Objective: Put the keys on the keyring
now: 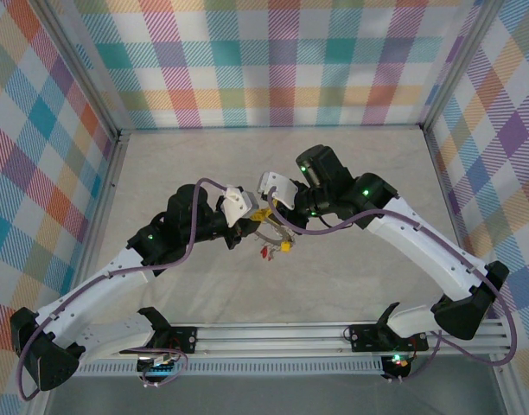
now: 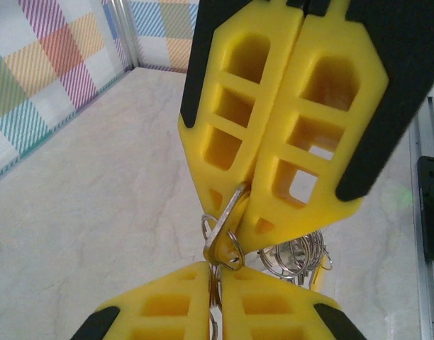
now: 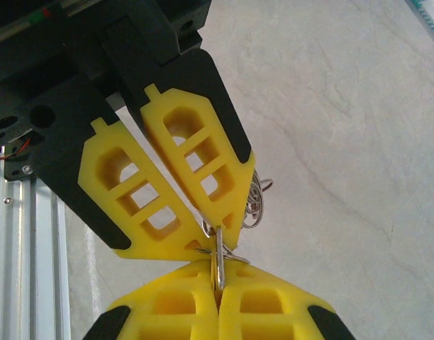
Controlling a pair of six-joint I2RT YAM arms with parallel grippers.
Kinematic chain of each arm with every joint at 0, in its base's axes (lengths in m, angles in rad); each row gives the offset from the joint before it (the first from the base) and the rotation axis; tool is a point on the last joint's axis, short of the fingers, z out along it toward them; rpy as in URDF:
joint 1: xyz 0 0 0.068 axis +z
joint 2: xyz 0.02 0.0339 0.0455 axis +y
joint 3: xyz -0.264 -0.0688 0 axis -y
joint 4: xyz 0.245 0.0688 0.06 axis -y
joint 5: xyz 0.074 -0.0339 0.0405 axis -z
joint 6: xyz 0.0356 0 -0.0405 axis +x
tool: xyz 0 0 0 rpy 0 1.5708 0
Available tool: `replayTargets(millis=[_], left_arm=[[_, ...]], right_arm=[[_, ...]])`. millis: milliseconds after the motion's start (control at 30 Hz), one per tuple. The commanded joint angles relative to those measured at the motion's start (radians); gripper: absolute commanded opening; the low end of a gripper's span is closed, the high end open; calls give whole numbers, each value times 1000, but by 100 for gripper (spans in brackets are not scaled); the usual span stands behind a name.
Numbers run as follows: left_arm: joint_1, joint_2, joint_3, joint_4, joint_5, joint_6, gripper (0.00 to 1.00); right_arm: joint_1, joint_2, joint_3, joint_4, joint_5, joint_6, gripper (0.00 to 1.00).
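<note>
My two grippers meet tip to tip above the middle of the table (image 1: pixel 351 173). The right gripper (image 3: pixel 218 263) is shut on a flat grey metal band that looks like the keyring (image 3: pixel 218 256), seen edge on. The left gripper (image 2: pixel 215 268) is shut on thin wire split rings of a key (image 2: pixel 215 287), and one small ring (image 2: pixel 240 244) loops through the band (image 2: pixel 224 219). A bunch of silvery rings (image 2: pixel 296 253) hangs behind the fingers. From the top, the left gripper (image 1: pixel 254 221) and right gripper (image 1: pixel 271 211) hold the cluster, with red (image 1: pixel 266 252) and yellow (image 1: pixel 284 248) tags dangling below.
Checked walls (image 1: pixel 273 60) close in the marbled table on three sides. The aluminium rail (image 1: pixel 273 333) carrying the arm bases runs along the near edge. A purple cable (image 1: pixel 316 229) sags between the two arms close to the hanging keys.
</note>
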State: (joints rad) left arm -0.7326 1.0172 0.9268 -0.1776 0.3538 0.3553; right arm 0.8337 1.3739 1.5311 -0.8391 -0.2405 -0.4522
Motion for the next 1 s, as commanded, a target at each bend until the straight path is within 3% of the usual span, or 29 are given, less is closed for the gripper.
replayTargets(millis=[0, 200, 333, 700, 967], left_arm=[[-5, 12, 17, 5, -29, -1, 11], [-4, 19, 14, -5, -43, 6, 11], [-5, 4, 11, -19, -29, 32, 0], [2, -30, -5, -89, 66, 182, 0], [48, -67, -35, -40, 170, 191, 0]], right_arm=[[15, -13, 24, 47, -46, -3, 0], [19, -19, 21, 54, -59, 4, 0], [19, -32, 8, 48, -38, -8, 0], [9, -92, -89, 52, 52, -160, 0], [1, -120, -160, 25, 65, -282, 0]])
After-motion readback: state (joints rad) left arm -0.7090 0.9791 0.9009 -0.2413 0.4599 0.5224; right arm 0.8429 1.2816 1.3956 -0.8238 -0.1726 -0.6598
